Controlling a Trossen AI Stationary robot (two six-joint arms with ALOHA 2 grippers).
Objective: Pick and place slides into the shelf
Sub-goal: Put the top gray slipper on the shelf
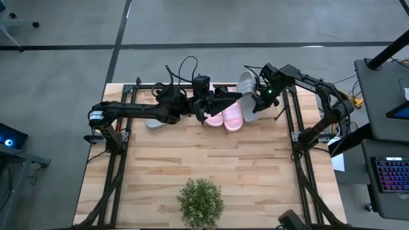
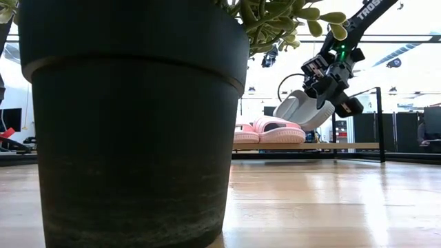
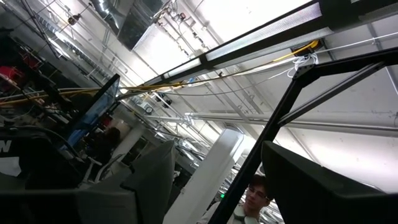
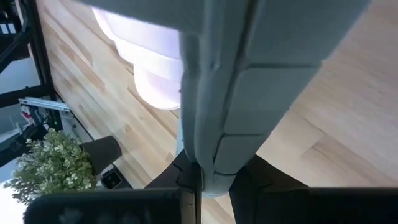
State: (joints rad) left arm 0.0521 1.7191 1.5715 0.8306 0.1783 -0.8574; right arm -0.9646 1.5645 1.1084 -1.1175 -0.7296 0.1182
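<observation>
This looks like a robotics lab or workshop in an industrial hall. The plank table (image 1: 211, 160) stands on a bare grey concrete floor (image 1: 192, 22) marked with dark lines. Overhead run exposed ducts (image 3: 134, 18), cable runs (image 3: 249, 65) and long strip lights (image 3: 267, 40). A lit keyboard (image 1: 391, 174) sits on a side desk, monitors (image 3: 93, 112) stand around, and a person (image 3: 256, 196) shows in the background.
</observation>
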